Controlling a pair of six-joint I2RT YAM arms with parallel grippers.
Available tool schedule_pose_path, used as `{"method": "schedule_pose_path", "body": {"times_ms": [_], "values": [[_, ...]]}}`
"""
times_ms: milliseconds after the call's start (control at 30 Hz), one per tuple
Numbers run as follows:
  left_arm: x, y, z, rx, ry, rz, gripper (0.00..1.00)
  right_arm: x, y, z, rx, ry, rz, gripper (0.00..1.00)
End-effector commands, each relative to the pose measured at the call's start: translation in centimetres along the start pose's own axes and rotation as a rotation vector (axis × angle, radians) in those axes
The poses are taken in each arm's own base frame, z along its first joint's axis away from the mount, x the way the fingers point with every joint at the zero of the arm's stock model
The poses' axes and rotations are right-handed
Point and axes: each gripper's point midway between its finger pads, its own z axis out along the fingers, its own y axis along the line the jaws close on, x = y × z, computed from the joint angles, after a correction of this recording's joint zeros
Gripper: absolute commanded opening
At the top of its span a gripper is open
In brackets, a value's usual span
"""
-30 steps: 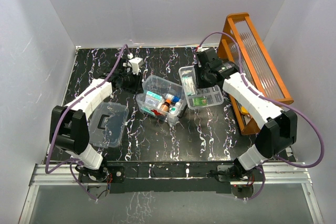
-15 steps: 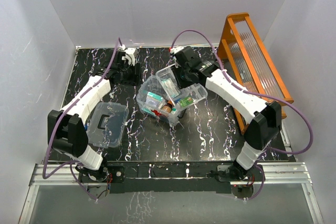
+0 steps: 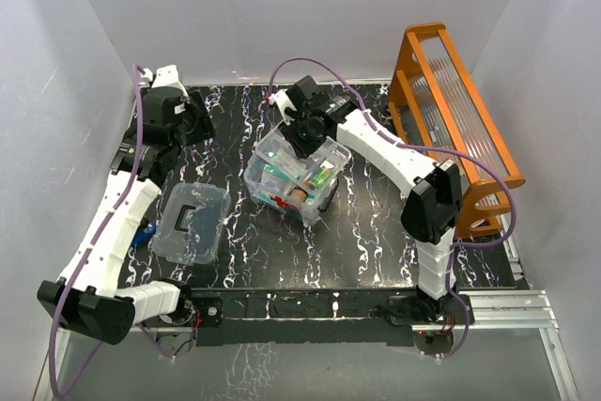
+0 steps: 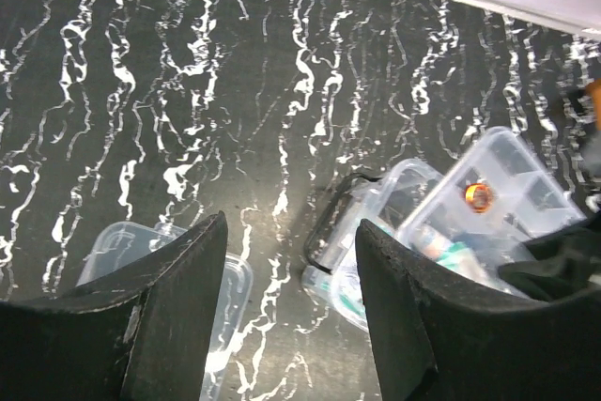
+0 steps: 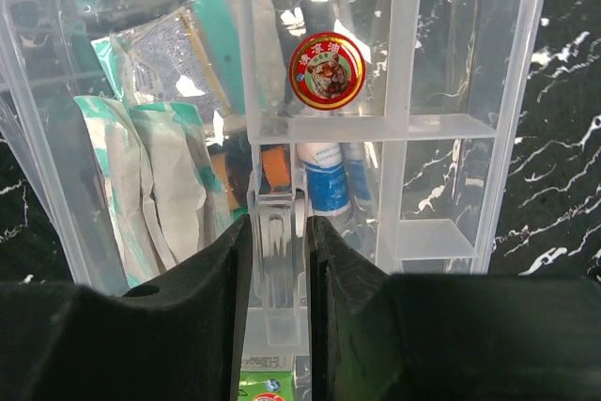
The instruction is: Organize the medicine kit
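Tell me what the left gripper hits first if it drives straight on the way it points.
Probably the bare black table, in the gap between the clear lid and the medicine box. The left gripper is open; the box's edge lies close, so depth leaves doubt.

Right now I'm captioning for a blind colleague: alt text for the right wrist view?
The right pincer is shut on a partition wall of the clear divided tray, which holds a round red tin in one compartment; wrapped packets show on the left.
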Motion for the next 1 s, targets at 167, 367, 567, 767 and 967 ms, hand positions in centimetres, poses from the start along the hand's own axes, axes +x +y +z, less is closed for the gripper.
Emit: {"method": "schedule_pose_path", "body": {"times_ms": [167,367,567,767,967], "values": [[1.4,-2.0,-1.2,0.122,0.039,-0.106,0.56,-0.8,2.5,0.8,-0.064,0.018,-0.160,0.07],[2.3,-2.0,-0.9,0.124,0.065,-0.104,0.57,-0.2,2.9,2.1,-0.083,0.045,-0.183,0.06],[2.8,-2.1,-0.7,0.129,0.083,-0.101,0.57,-0.1,3.7,3.1,-0.139,0.049,-0.208,0.06],[3.2,-2.1,-0.5,0.130,0.093,-0.101,0.57,0.6,3.9,3.6,-0.155,0.070,-0.215,0.05],[3.5,-2.1,-0.3,0.131,0.102,-0.100,0.58,1.6,3.6,4.1,-0.147,0.103,-0.212,0.05]]}}
